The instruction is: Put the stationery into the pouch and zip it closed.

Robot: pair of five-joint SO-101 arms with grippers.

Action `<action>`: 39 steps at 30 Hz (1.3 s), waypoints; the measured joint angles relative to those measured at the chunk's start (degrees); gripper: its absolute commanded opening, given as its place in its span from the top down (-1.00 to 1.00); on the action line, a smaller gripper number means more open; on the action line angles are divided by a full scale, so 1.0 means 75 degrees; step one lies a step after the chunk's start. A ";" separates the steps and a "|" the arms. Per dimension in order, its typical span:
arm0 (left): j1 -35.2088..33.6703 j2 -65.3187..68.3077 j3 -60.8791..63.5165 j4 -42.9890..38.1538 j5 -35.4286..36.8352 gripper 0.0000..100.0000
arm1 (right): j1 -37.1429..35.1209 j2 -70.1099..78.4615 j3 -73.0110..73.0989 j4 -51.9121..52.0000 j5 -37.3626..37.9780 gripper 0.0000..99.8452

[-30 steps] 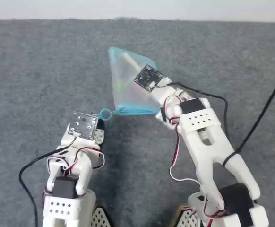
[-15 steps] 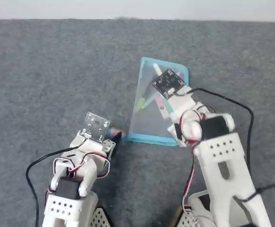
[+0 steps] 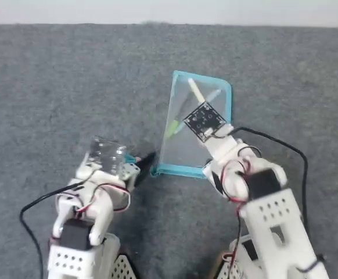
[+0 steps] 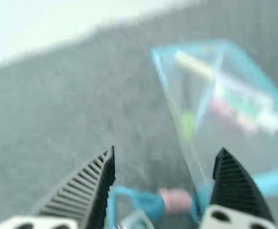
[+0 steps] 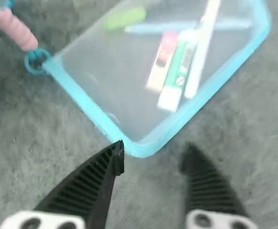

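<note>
One translucent pouch (image 3: 183, 148) with blue trim lies flat on the grey table surface (image 3: 53, 81), between the two arms.

The left gripper (image 4: 166, 151) is released, its two ridged fingers spread wide. Between them, close to the gripper's base, sit one blue cord loop (image 4: 139, 202) and one pink bead (image 4: 177, 200). The pictures do not show either finger touching them. The pouch lies just ahead of this gripper, off toward one finger's side.

The right gripper (image 5: 154, 148) is also released, with both fingers apart. It hangs over one rounded corner of the pouch, whose blue edge runs just past the fingertips. One blue ring (image 5: 36, 62) sits at the pouch corner farther ahead of this gripper, and the pink bead lies just beyond it.

Five pieces of stationery show through the clear wall, all inside the pouch:
- one green pen (image 5: 124, 18)
- one pale blue pen (image 5: 177, 26)
- one white pen (image 5: 201, 52)
- one pink-topped stick (image 5: 160, 62)
- one green-and-white stick (image 5: 177, 78)

The two sticks lie side by side, touching, with the white pen just beside them.
</note>
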 measured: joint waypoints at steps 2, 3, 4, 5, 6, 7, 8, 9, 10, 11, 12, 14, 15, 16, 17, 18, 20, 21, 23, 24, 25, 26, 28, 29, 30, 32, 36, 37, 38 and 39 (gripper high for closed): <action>-0.0293 0.0000 -0.0481 -0.0012 0.0000 0.48 | -0.0012 -0.0551 0.0094 0.0211 -0.0012 0.86; -0.0492 -0.0047 -0.0645 -0.0012 0.0000 0.54 | -0.0012 -0.0832 0.0246 0.0316 -0.0012 0.85; -0.0680 -0.0059 -0.0774 -0.0012 0.0000 0.61 | 0.0059 -0.1090 0.0434 0.0387 -0.0023 0.85; -0.0914 -0.0059 -0.0832 -0.0012 0.0000 0.69 | 0.0176 -0.1360 0.0645 0.0434 -0.0035 0.85; -0.1055 -0.0059 -0.0856 0.0000 0.0000 0.77 | 0.0305 -0.1641 0.0856 0.0434 -0.0035 0.85; -0.1196 -0.0059 -0.0891 0.0000 0.0000 0.83 | 0.0469 -0.1934 0.1078 0.0445 -0.0035 0.85; -0.1289 -0.0047 -0.0903 0.0012 0.0000 0.89 | 0.0656 -0.2227 0.1313 0.0445 -0.0035 0.85; -0.1407 -0.0047 -0.0903 0.0047 0.0000 0.93 | 0.0844 -0.2508 0.1524 0.0445 -0.0035 0.85; -0.1418 -0.0047 -0.0903 0.0164 0.0000 0.96 | 0.1055 -0.2801 0.1735 0.0445 -0.0035 0.85; -0.1407 -0.0047 -0.0903 0.0281 0.0000 0.97 | 0.1254 -0.3083 0.1922 0.0445 -0.0035 0.85; -0.1407 -0.0047 -0.0903 0.0387 0.0000 0.98 | 0.1430 -0.3341 0.2133 0.0445 -0.0035 0.85; -0.1477 -0.0047 -0.0903 0.0633 0.0000 0.98 | 0.1735 -0.3833 0.2508 0.0445 -0.0035 0.85; -0.1465 -0.0047 -0.0903 0.0750 0.0000 0.98 | 0.1875 -0.4044 0.2661 0.0445 -0.0035 0.85; -0.1442 -0.0047 -0.0903 0.0856 0.0000 0.98 | 0.1981 -0.4290 0.2813 0.0445 -0.0035 0.85; -0.1442 -0.0047 -0.0903 0.0914 0.0000 0.98 | 0.2075 -0.4478 0.2977 0.0445 -0.0035 0.85; -0.1453 -0.0047 -0.0879 0.0926 0.0000 0.98 | 0.2157 -0.4665 0.3177 0.0422 -0.0035 0.85; -0.1465 -0.0059 -0.0656 0.0926 0.0094 0.98 | 0.2262 -0.4923 0.3681 0.0281 -0.0035 0.85; -0.1442 -0.0059 -0.0457 0.0926 0.0164 0.98 | 0.2274 -0.5029 0.3962 0.0211 -0.0035 0.85; -0.1336 -0.0047 0.0047 0.0809 0.0270 0.98 | 0.2274 -0.5415 0.4513 0.0117 -0.0035 0.85; -0.1336 -0.0012 0.0305 0.0645 0.0281 0.98 | 0.2239 -0.5662 0.4771 0.0094 -0.0035 0.85; -0.1371 -0.0012 0.0586 0.0422 0.0305 0.98 | 0.2251 -0.5767 0.4993 0.0082 -0.0035 0.85; -0.1383 -0.0012 0.0867 0.0176 0.0316 0.98 | 0.2297 -0.6013 0.5216 0.0082 -0.0035 0.85; -0.1371 -0.0012 0.1360 -0.0340 0.0316 0.98 | 0.2309 -0.6599 0.5568 0.0082 -0.0035 0.85; -0.1360 -0.0012 0.1582 -0.0551 0.0316 0.98 | 0.2286 -0.6634 0.5685 0.0070 -0.0035 0.85; -0.1395 -0.0012 0.1817 -0.0785 0.0316 0.98 | 0.2286 -0.6588 0.5802 0.0070 -0.0035 0.85; -0.1524 0.0012 0.2016 -0.0985 0.0328 0.98 | 0.2333 -0.6529 0.5908 0.0059 -0.0035 0.85; -0.2086 0.0000 0.2016 -0.1008 0.0328 0.98 | 0.2309 -0.6541 0.6084 0.0059 -0.0035 0.85; -0.2168 0.0000 0.2016 -0.0914 0.0328 0.98 | 0.2309 -0.6529 0.6084 0.0059 -0.0035 0.85; -0.2262 0.0000 0.2016 -0.0750 0.0328 0.98 | 0.2309 -0.6517 0.6095 0.0059 -0.0035 0.85; -0.2368 0.0000 0.2016 -0.0563 0.0328 0.98 | 0.2309 -0.6517 0.6095 0.0059 -0.0035 0.85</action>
